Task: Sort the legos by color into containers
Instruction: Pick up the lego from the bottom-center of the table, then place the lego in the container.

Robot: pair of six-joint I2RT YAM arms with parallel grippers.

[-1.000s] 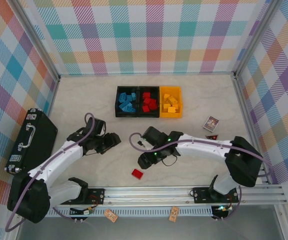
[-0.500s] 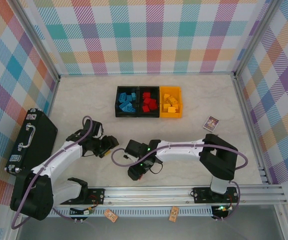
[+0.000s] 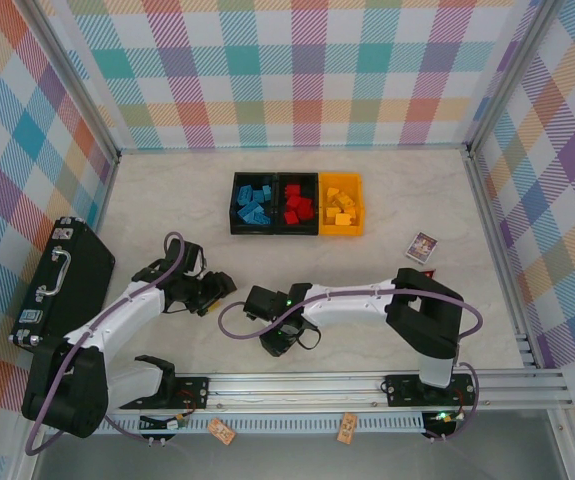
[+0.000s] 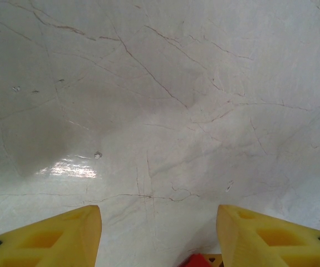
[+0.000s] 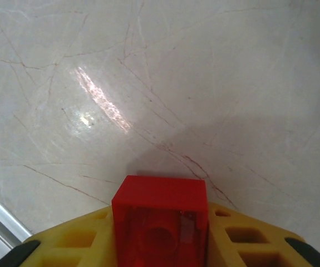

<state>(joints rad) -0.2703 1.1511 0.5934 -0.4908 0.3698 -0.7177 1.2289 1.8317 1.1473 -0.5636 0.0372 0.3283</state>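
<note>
One red lego (image 5: 160,214) tight btwn R hand (image 5: 161,239) fingers

Table (image 3: 167,200): bears everything, with the arm bases at its near edge.
Containers (image 3: 297,188): a row at the far middle, with bricks (image 3: 255,205) in each.
Suitcase (image 3: 62,280): at the left edge, outside the left arm.
Card (image 3: 422,247): right of and nearer than the containers.
Left gripper (image 3: 217,288): between the suitcase and the right gripper.
Right gripper (image 3: 275,345): near the middle, in front of the containers, with a brick (image 5: 161,222) between its fingers.
</note>
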